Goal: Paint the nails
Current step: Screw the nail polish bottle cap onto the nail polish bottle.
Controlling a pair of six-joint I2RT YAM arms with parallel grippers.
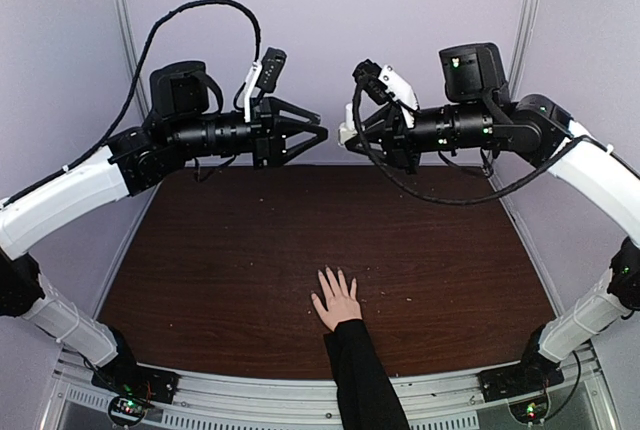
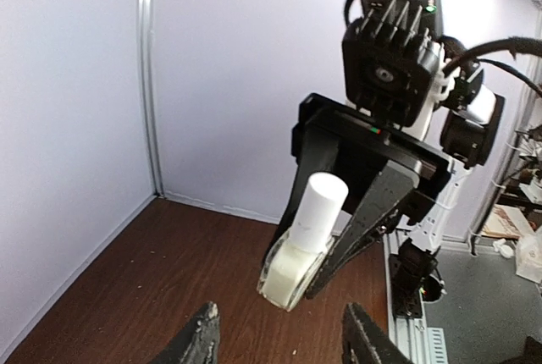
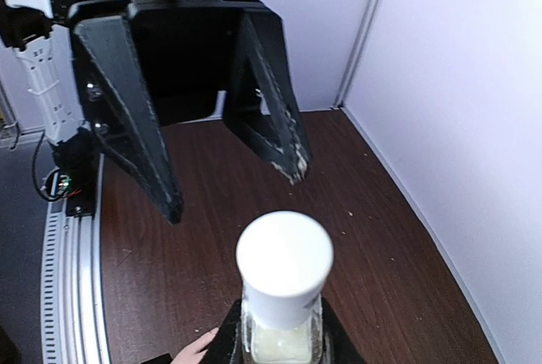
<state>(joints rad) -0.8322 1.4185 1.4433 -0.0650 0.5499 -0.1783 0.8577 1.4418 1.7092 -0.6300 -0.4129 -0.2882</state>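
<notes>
Evidently no painting has begun: the nails [image 1: 333, 273], too small to make out, belong to a hand [image 1: 337, 302] lying flat and splayed on the surface [image 1: 220, 250] near its front edge, well below both arms. The step looks like uncapping. The right fingers [image 2: 373, 212] clamp the bottle [image 2: 292, 271], its white cap [image 3: 284, 254] pointing upward, the left fingers [image 3: 135, 118] spread wide and empty. Next these must close squarely on the cap. Any brush is hidden inside.
</notes>
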